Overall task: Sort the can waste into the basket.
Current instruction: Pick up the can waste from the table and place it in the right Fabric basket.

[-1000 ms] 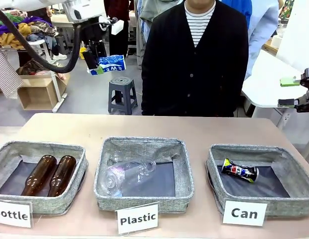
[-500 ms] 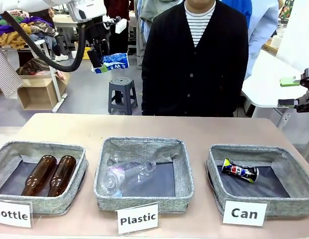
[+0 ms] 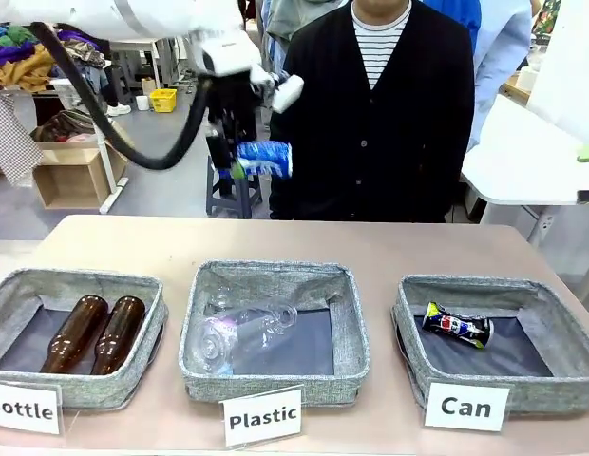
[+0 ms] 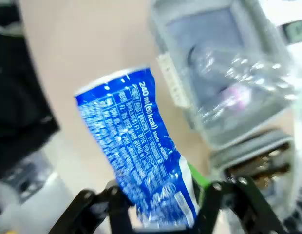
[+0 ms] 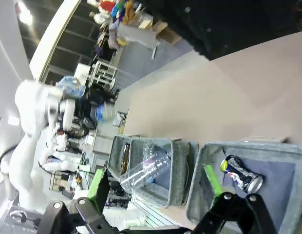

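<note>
The blue can point(image 3: 265, 159) hangs high above the far side of the bench point(image 3: 275, 242), in front of the person point(image 3: 375, 109), clamped by its crumpled end between the fingers of the left gripper point(image 4: 163, 207) — the wrist view shows its white print plainly. The dark can point(image 3: 457, 325) lies in the Can basket point(image 3: 408, 328) at the near right, behind its white "Can" sign point(image 3: 465, 407). So the step in hand is the carry of the second can across to that basket.

The next move, as I judge it, calls for a long sweep to the right and nearer, over the Plastic basket point(image 3: 356, 332), then a descent above the dark lining before letting go; an early release would drop the can in the wrong basket.

The right gripper point(image 5: 156, 204) looks down at the baskets with its fingers spread and nothing between them.

The bench is a pale beige top with three grey fabric baskets in a row; the left one point(image 3: 147, 323) holds two brown bottles point(image 3: 93, 332), the middle one what seem to be two clear plastic bottles point(image 3: 242, 334). Beyond — a stool point(image 3: 233, 180), a cardboard box point(image 3: 71, 176), and heaps of cloth point(image 3: 28, 57).
</note>
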Robot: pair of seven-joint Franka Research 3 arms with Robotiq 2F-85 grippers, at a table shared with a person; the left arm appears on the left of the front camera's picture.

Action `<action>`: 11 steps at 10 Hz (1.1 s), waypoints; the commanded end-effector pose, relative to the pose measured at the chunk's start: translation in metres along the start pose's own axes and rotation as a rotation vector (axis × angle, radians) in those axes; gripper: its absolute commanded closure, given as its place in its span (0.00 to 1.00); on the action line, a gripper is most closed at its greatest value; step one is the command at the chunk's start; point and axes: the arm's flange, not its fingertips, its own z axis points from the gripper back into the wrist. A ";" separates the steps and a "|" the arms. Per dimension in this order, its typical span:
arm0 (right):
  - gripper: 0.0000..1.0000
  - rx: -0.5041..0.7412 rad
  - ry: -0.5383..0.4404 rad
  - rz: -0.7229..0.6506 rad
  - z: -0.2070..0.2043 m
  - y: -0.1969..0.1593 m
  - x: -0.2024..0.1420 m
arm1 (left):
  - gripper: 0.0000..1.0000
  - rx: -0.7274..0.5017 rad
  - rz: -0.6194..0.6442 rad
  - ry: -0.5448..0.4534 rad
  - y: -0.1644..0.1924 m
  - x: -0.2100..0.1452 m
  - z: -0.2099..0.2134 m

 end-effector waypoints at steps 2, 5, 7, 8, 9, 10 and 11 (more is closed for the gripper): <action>0.00 -0.041 -0.030 -0.060 0.031 0.022 0.010 | 0.59 0.207 -0.216 -0.075 -0.092 0.041 -0.054; 0.00 -0.186 0.089 0.015 0.078 0.015 -0.013 | 0.59 0.259 -0.111 -0.337 -0.050 0.148 -0.063; 0.00 -0.248 0.102 -0.014 0.110 -0.017 -0.025 | 0.59 0.086 -0.166 -0.413 -0.005 0.213 -0.053; 0.00 -0.225 0.067 -0.019 0.125 -0.030 -0.031 | 0.59 -0.031 -0.198 -0.457 0.017 0.246 -0.053; 0.00 -0.248 0.002 -0.019 0.136 -0.041 -0.036 | 0.59 -0.142 -0.193 -0.482 0.042 0.276 -0.058; 0.00 -0.247 -0.053 -0.020 0.145 -0.051 -0.043 | 0.59 -0.239 -0.173 -0.494 0.068 0.304 -0.066; 0.00 -0.251 0.051 -0.042 0.131 -0.033 -0.036 | 0.59 -0.294 -0.162 -0.455 0.084 0.321 -0.078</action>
